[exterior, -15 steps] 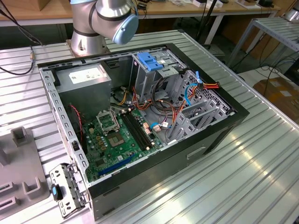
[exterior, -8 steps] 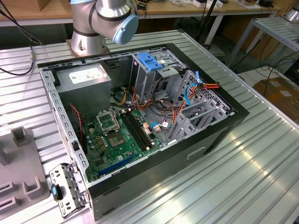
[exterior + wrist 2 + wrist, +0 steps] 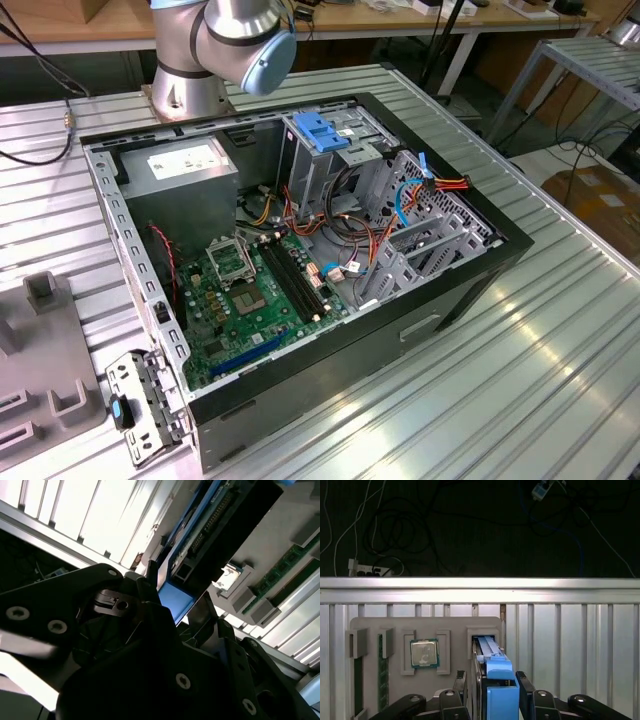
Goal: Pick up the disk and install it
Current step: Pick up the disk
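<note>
**Exterior view.** The arm base [image 3: 215, 45] stood at the top of the frame, left of centre, on the slatted table [image 3: 480, 400]. The case [image 3: 505, 245] lay mid-frame with its open side up. Inside it, the power supply [image 3: 185, 168] sat toward the upper left. The cage [image 3: 322, 140], blue on top, stood just to the exterior view's right of the supply. The motherboard [image 3: 250, 290] lay below both. A grey tray [image 3: 45, 350] lay at the lower left edge of the frame, well apart from the cage.

**First wrist view.** My gripper [image 3: 492, 679] hung over the tray [image 3: 455, 625]. The disk [image 3: 495, 667] stood on edge in a slot of that tray, with a blue rail facing the camera. My fingers [image 3: 461, 681] were spread, one on each side of the disk. A thin dark gap showed between each finger and the disk, so I was straddling it without clamping it. A CPU [image 3: 424, 653] sat in the pocket beside the disk's slot, and a RAM stick [image 3: 382, 672] lay beyond the CPU. The tray rested on the table [image 3: 580, 630] near its edge. Past that edge, cables [image 3: 395, 525] lay on a dark floor.

**Second wrist view.** The blue end of the disk [image 3: 176, 604] sat between my fingers [image 3: 205, 612] at the gripper [image 3: 178, 590]. The long edge of the disk ran away from them along the tray [image 3: 295, 515]. The green RAM stick [image 3: 282, 570] lay near it on the same tray. The bright slats of the table [image 3: 100, 515] showed on the far side of the disk.
</note>
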`<state>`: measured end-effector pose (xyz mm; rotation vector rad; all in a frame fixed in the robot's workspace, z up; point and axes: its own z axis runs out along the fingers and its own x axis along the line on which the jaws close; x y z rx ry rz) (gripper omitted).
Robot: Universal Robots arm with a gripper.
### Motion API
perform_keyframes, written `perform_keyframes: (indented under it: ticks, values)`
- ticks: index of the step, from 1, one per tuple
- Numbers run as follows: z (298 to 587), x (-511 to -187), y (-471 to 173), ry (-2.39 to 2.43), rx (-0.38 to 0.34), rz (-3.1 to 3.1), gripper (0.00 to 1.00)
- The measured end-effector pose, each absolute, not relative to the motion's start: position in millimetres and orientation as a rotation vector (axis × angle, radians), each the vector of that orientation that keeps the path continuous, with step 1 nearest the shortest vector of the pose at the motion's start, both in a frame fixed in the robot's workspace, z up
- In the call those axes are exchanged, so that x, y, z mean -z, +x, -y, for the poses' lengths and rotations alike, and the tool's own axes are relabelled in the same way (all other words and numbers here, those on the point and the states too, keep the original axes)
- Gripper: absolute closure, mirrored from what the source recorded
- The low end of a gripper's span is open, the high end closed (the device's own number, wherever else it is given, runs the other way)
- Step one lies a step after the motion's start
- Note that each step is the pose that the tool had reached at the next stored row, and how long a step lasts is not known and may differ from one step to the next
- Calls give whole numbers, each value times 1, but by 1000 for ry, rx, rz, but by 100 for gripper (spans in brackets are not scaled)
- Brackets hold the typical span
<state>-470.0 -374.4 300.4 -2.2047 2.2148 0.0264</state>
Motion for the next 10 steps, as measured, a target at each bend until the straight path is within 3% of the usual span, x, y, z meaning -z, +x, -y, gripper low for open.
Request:
perform_keyframes:
  ticks: [10]
  values:
    - [373, -298, -470, -2205, -27, -2215, 49]
